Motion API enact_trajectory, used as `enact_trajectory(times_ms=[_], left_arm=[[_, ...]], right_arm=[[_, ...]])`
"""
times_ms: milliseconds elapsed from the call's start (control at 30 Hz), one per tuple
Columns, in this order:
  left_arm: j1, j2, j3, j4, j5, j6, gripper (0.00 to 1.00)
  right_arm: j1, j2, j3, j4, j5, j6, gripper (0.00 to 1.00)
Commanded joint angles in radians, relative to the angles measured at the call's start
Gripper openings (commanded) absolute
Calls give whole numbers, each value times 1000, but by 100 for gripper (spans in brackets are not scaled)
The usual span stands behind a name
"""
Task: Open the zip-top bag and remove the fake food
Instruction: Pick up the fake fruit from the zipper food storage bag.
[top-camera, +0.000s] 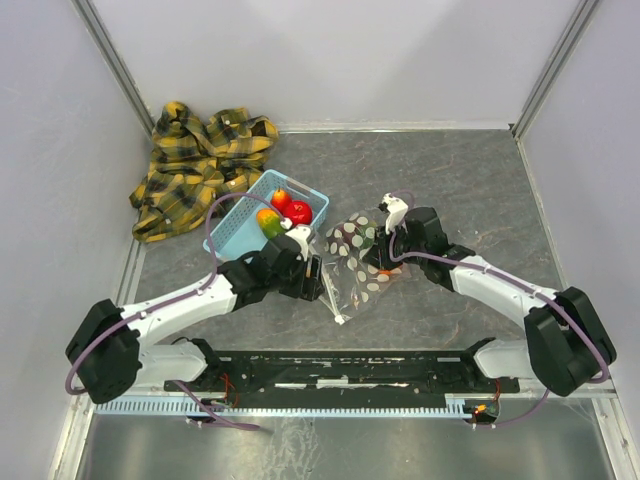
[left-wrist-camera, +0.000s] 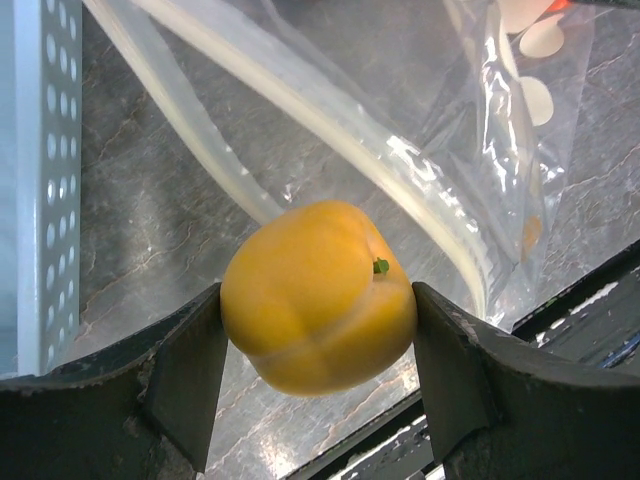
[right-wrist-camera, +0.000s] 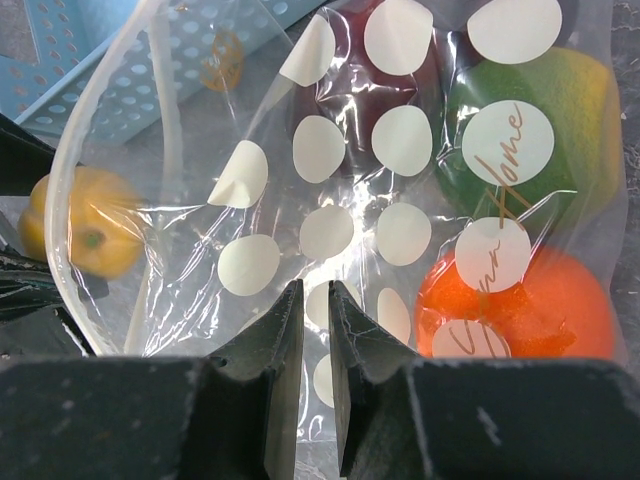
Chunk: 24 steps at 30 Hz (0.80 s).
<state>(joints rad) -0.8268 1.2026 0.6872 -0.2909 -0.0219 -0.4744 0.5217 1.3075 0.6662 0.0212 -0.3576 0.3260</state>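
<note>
On wrist views only | left tool (left-wrist-camera: 318, 345) clamps yellow fruit (left-wrist-camera: 305, 300) | right tool (right-wrist-camera: 316, 305) pinches bag (right-wrist-camera: 328, 232)

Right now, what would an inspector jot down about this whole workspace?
Surface: grey marbled table.
Job's things: bag open, with orange fruit and green fruit inside; yellow fruit outside it.
Clutter: blue basket holding red fruit and others; plaid cloth behind it.
Grippers: left gripper holds the yellow fruit; right gripper pinches the bag.
Cables: purple cables run along both arms.
Surroundings: white walls.
</note>
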Motion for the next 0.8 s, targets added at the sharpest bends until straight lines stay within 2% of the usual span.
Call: enact_trajectory(times_ms=[0,300,767], left_arm=[[-3,-37,48,-59,-14,5,45],[-2,-122,58,-128,-38,14,45],[29,-173,158,-199,-126,84,45]], right_arm=[[1,-45,-5,12,8,6,24],[1,-56,-5,8,4,7,24],[1,-78,-11,-1,-3,8,24]])
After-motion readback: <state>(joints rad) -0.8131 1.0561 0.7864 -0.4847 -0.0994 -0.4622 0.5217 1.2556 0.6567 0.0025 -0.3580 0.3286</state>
